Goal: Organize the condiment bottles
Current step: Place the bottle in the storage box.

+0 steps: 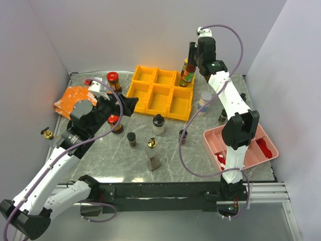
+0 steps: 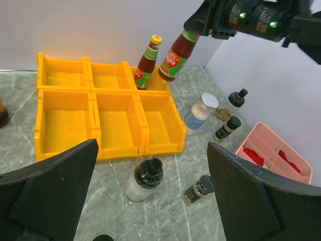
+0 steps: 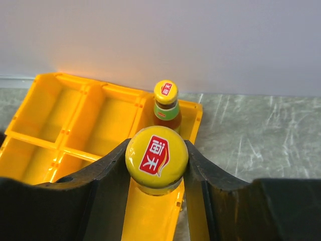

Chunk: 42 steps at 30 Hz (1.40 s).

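My right gripper (image 3: 156, 168) is shut on the yellow cap of a red-labelled sauce bottle (image 2: 175, 55), held tilted above the back right bin of the yellow organizer (image 1: 150, 83). A second sauce bottle (image 3: 166, 103) of the same kind stands in that bin. My left gripper (image 2: 151, 146) hangs open over the table in front of the organizer, holding nothing. Below it stand a clear jar with a black cap (image 2: 144, 178) and a small dark bottle (image 2: 199, 189). A silver-capped jar (image 1: 204, 102), a gold-capped bottle (image 1: 152, 155) and two red-capped jars (image 1: 113, 80) stand around.
A pink tray (image 1: 213, 138) with red packets sits at the right front. An orange cloth (image 1: 72, 98) lies at the left, behind my left arm. Two small dark bottles (image 2: 226, 128) stand between the silver-capped jar and the tray. White walls close in on three sides.
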Tool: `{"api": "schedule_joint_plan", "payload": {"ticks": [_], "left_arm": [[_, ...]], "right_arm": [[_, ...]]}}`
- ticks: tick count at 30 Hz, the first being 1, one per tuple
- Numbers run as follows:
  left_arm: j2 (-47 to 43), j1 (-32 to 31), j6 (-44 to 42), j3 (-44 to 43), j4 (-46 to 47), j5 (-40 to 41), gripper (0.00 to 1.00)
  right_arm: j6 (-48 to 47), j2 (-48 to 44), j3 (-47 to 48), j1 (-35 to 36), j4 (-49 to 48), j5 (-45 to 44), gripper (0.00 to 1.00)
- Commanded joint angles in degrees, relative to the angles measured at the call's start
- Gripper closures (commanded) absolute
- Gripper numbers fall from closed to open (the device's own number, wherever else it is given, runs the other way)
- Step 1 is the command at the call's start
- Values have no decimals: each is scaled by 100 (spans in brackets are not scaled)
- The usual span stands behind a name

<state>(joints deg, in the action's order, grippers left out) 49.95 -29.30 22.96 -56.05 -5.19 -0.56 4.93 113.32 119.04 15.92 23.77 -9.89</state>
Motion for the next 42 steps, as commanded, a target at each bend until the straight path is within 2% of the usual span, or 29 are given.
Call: {"api": "schedule_joint_plan", "payload": {"ticks": [1,13,33,36,40,42], "left_arm": [[-109,-23,-143,-116,115,38,4],[-100,-14,-125,-125,115,-6,4],[-100,-14,-108,-143,106,-67,4],[-109,-14,-108,-143,115,-67,4],[-126,-14,-108,-134,106,-50,3],[-117,-15,-125,-134,115,-41,4]], "right_arm": [[131,94,374,-10,-891,-74,100],[122,507,181,-2,-1621,-101,100],[52,727,-1041,7,-2808,-259,100],[35,823,-1067,51,-2799,-311,94],[-10,832,-1251,113,-2887,-487,75],[26,815,-1313,113,-2922,-531,68]]}}
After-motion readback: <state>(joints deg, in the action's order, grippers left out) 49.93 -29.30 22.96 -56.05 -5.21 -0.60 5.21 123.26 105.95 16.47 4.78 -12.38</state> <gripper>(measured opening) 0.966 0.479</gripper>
